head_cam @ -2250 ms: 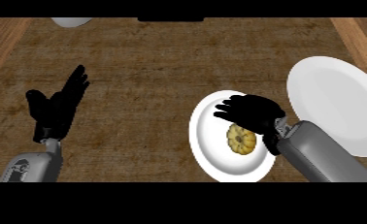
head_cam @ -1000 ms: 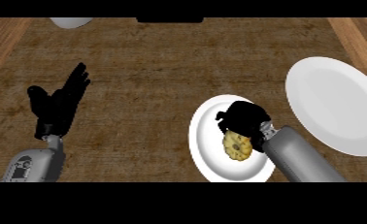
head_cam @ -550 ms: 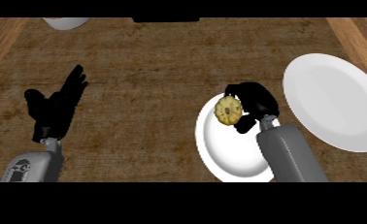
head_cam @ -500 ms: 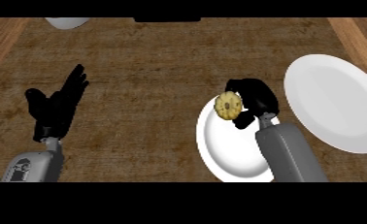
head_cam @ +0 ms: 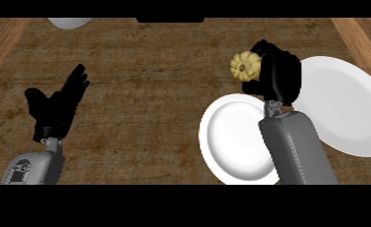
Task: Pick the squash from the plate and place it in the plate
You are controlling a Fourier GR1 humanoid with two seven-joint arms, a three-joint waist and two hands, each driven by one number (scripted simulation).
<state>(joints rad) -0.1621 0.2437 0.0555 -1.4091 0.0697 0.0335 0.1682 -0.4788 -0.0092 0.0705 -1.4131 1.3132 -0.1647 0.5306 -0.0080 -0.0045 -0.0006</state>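
My left hand (head_cam: 56, 104) is resting open near the left edge, fingers up, with bare counter (head_cam: 152, 78) stretching wide to its right. The near plate (head_cam: 232, 142) is sitting just left of my right forearm. My right hand (head_cam: 279, 73) is curling round the squash (head_cam: 246, 64), holding it beyond the near plate's far rim, beside the far plate (head_cam: 340, 103) at the right edge.

Dark wood surface with a few things at its far edge

The brown, grainy surface (head_cam: 159, 73) fills the view, with lighter wooden strips running along its left (head_cam: 9, 37) and right (head_cam: 355, 34) sides. At the far edge, a pale rounded object (head_cam: 70, 22) is cut off at upper left, and a flat black shape (head_cam: 170, 20) sits near the top centre, well apart from it.
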